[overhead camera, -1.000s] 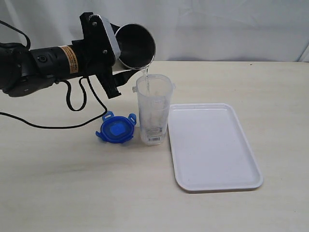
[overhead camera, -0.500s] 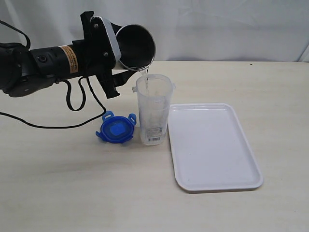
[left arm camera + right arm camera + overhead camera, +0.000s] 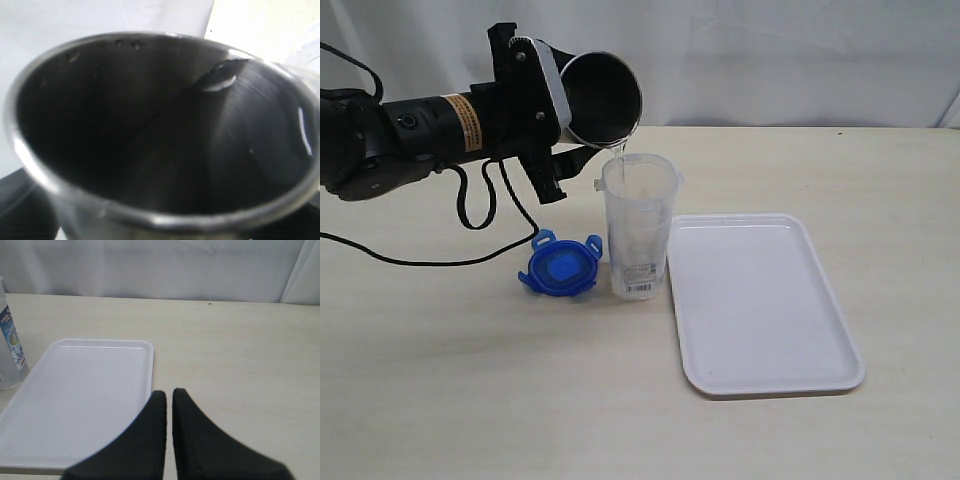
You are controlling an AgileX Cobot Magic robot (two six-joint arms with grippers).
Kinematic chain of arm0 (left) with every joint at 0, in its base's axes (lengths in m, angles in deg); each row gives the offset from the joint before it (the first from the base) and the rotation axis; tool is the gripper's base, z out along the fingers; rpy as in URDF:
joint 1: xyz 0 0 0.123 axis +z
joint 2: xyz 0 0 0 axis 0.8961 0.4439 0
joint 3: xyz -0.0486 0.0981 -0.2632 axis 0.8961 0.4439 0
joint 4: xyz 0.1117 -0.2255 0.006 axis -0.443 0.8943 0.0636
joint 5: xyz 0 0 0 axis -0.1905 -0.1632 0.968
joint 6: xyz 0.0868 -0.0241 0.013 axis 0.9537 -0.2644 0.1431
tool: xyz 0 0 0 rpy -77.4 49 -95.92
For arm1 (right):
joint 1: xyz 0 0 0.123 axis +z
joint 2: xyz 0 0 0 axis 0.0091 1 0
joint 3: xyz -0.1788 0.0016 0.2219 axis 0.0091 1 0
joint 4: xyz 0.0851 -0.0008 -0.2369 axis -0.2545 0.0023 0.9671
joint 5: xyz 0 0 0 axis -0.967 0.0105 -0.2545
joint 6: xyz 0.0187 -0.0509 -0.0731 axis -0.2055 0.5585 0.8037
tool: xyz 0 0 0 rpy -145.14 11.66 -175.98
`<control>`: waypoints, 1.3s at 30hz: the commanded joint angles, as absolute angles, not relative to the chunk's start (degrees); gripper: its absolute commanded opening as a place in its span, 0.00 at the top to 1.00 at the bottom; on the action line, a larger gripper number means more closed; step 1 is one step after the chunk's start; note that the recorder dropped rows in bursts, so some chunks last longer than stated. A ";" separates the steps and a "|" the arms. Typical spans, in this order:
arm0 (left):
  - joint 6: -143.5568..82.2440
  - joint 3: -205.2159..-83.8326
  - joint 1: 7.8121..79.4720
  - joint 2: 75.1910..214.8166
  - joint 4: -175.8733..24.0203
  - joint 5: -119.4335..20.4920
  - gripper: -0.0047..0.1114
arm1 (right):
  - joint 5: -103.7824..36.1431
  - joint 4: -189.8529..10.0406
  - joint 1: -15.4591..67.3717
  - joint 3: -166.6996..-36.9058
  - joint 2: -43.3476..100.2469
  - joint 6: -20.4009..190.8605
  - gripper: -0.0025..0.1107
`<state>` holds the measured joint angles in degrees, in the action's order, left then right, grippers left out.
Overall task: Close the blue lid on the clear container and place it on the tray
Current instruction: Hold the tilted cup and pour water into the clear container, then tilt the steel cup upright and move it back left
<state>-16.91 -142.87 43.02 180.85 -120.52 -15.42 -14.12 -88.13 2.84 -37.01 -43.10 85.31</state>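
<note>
The clear container (image 3: 638,235) stands upright and uncovered on the table, against the left edge of the white tray (image 3: 760,300). To its left the blue lid (image 3: 560,267) lies flat on the table. My left gripper (image 3: 568,108) is shut on a steel tumbler (image 3: 600,97), tipped with its mouth over the container's rim; a thin stream of water runs into the container. The tumbler's dark inside (image 3: 165,135) fills the left wrist view. My right gripper (image 3: 169,392) is shut and empty, hovering by the tray's (image 3: 85,395) edge, with the container (image 3: 10,350) beyond it.
The left arm's black cable (image 3: 470,215) loops down onto the table behind the lid. A white curtain (image 3: 770,50) backs the table's far edge. Bare tabletop (image 3: 470,390) lies in front of the lid and tray.
The tumbler stays tipped over the container and has rolled only slightly. Water keeps running in. Lid, container and tray have not moved.
</note>
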 commanded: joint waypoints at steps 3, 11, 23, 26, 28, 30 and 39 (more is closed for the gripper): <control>-15.15 -143.97 42.94 179.61 -118.56 -11.86 0.96 | -14.13 -88.17 2.59 -36.91 -43.35 85.24 0.94; -14.52 -143.97 42.94 179.61 -118.56 -11.86 0.96 | -14.13 -88.17 2.59 -36.91 -43.35 85.24 0.94; -28.28 -143.97 42.94 179.61 -118.10 -11.86 0.96 | -14.13 -88.17 2.59 -36.91 -43.35 85.24 0.94; -32.97 -143.97 42.94 179.61 -115.09 -12.13 0.96 | -14.13 -88.17 2.59 -36.91 -43.35 85.24 0.94; -36.30 -143.97 42.94 179.83 -110.80 -12.54 0.96 | -14.13 -88.17 2.59 -36.91 -43.35 85.24 0.94; -38.77 -143.97 42.94 180.14 -107.46 -12.79 0.96 | -14.13 -88.17 2.59 -36.91 -43.35 85.24 0.94; -43.79 -144.39 44.86 185.39 -92.24 -9.47 0.96 | -14.13 -88.17 2.59 -36.91 -43.35 85.24 0.94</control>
